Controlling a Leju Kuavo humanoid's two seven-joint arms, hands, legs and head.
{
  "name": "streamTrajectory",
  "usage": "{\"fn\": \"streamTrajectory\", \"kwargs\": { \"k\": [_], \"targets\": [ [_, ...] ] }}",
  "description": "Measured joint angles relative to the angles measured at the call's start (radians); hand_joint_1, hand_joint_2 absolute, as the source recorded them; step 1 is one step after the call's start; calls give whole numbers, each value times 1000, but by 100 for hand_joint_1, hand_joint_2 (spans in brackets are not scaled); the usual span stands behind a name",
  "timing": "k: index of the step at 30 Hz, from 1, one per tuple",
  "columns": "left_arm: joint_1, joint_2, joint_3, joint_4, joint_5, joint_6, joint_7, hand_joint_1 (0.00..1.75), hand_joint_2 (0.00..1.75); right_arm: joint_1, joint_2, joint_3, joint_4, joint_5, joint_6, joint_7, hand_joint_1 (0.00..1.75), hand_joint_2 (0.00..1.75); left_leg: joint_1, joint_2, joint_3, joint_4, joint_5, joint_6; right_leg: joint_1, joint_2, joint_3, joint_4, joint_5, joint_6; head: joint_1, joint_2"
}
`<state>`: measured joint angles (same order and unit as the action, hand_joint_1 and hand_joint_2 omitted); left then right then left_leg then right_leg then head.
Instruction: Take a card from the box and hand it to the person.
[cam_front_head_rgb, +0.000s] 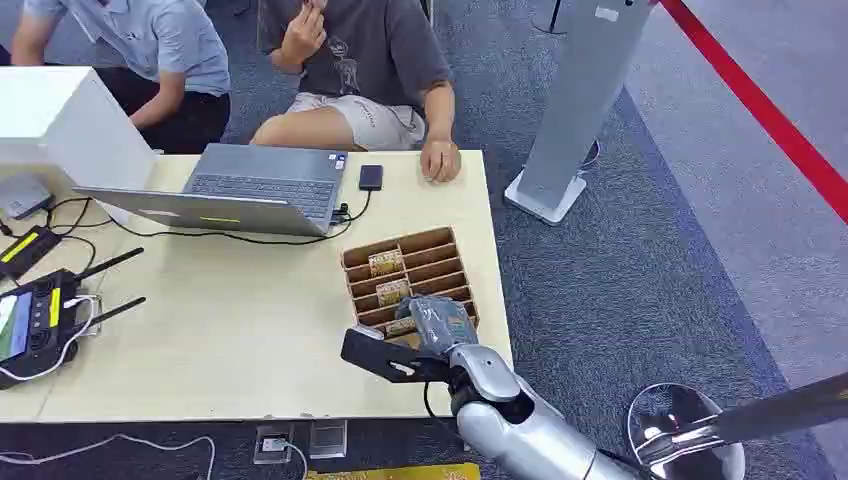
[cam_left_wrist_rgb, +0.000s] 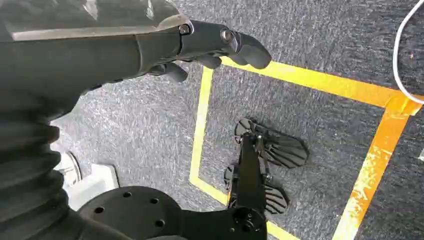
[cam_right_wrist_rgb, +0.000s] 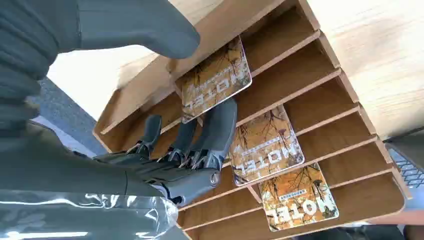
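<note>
A pale wooden table (cam_front_head_rgb: 250, 330) fills the left of the head view, with two people seated along its far edge; one person's hand (cam_front_head_rgb: 440, 160) rests flat on the tabletop near a small dark device (cam_front_head_rgb: 371, 177). An open grey laptop (cam_front_head_rgb: 240, 190) sits at the far side, and black controllers with antennas (cam_front_head_rgb: 45, 315) lie at the table's left end.

Near the table's right edge stands the brown slotted box (cam_front_head_rgb: 408, 275), its dividers running across it. The right wrist view shows three cards printed "MOTEL" leaning in separate slots: the nearest card (cam_right_wrist_rgb: 216, 77), a middle card (cam_right_wrist_rgb: 263, 145) and a far card (cam_right_wrist_rgb: 299, 197).

The right hand (cam_front_head_rgb: 432, 325) reaches over the box's near end. Its dark fingers (cam_right_wrist_rgb: 217, 132) are extended and slightly apart, their tips inside the slots just beside the nearest card's lower edge, while the thick thumb (cam_right_wrist_rgb: 145, 27) hovers above that card's other side. Whether the fingertips actually touch the card, I cannot tell; nothing is pinched.

The left hand (cam_left_wrist_rgb: 200, 47) hangs over the dark carpet, fingers loosely curled, holding nothing.
</note>
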<state>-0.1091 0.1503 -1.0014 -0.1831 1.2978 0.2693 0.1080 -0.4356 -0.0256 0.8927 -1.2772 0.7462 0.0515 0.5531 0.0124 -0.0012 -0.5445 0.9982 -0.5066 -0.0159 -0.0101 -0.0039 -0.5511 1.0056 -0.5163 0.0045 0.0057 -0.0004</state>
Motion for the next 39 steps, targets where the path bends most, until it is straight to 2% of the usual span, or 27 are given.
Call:
{"fn": "streamTrajectory", "kwargs": {
  "k": [10,14,17,27,29,32,39],
  "targets": [
    [0,0,0,0,-3,-6,0,0,175,2,0,0,-6,-6,1,6,84,175,0,0,0,0,0,0,0,0,0,0,0,0,0,0],
    [0,0,0,0,-3,-6,0,0,175,4,0,0,-8,-6,1,7,115,175,0,0,0,0,0,0,0,0,0,0,0,0,0,0],
    [0,0,0,0,-3,-6,0,0,175,5,0,0,-8,-6,1,7,124,175,0,0,0,0,0,0,0,0,0,0,0,0,0,0],
    [0,0,0,0,-3,-4,-6,0,175,4,0,-1,-8,-6,1,7,127,175,0,0,0,0,0,0,0,0,0,0,0,0,0,0],
    [0,0,0,0,-3,-4,-6,0,175,4,0,-1,-9,-6,1,6,131,175,0,0,0,0,0,0,0,0,0,0,0,0,0,0],
    [0,0,0,0,-3,-4,-6,0,175,4,0,-2,-9,-5,1,6,155,175,0,0,0,0,0,0,0,0,0,0,0,0,0,0],
    [0,0,0,0,-7,7,-3,0,175,6,0,-2,-8,-5,1,3,155,175,0,0,0,0,0,0,0,0,0,0,0,0,0,0]
  ]
}}
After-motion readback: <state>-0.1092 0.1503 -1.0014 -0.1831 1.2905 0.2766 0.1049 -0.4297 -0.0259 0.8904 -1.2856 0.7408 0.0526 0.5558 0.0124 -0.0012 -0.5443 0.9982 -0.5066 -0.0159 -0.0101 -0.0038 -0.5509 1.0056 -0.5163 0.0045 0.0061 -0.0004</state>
